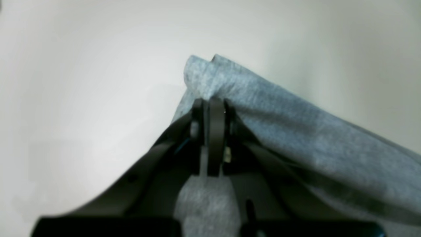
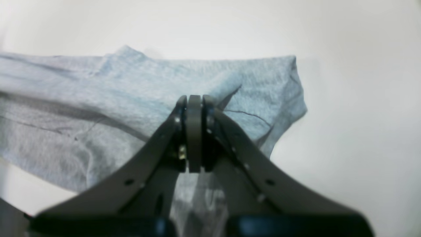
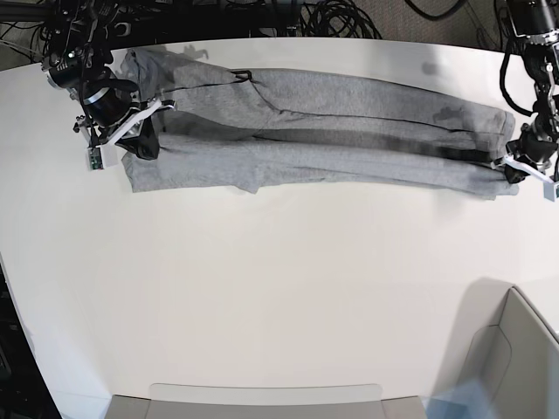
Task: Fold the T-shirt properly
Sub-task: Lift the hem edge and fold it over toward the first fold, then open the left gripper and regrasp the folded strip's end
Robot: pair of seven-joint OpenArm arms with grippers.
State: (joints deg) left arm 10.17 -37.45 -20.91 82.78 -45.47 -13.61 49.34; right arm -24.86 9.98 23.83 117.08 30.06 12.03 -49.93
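Observation:
The heather-grey T-shirt (image 3: pixel 323 131) lies stretched in a long folded band across the far side of the white table (image 3: pixel 279 279). Only plain cloth shows; no lettering is visible. My right gripper (image 3: pixel 144 122) is at the band's left end in the base view. In the right wrist view this gripper (image 2: pixel 194 98) is shut on a fold of the shirt (image 2: pixel 98 98). My left gripper (image 3: pixel 511 164) is at the band's right end. In the left wrist view it (image 1: pixel 212 102) is shut on a raised corner of the shirt (image 1: pixel 296 131).
Black cables (image 3: pixel 332 17) lie behind the table's far edge. A grey bin (image 3: pixel 511 358) stands at the front right corner. A flat grey tray edge (image 3: pixel 262 401) runs along the front of the table.

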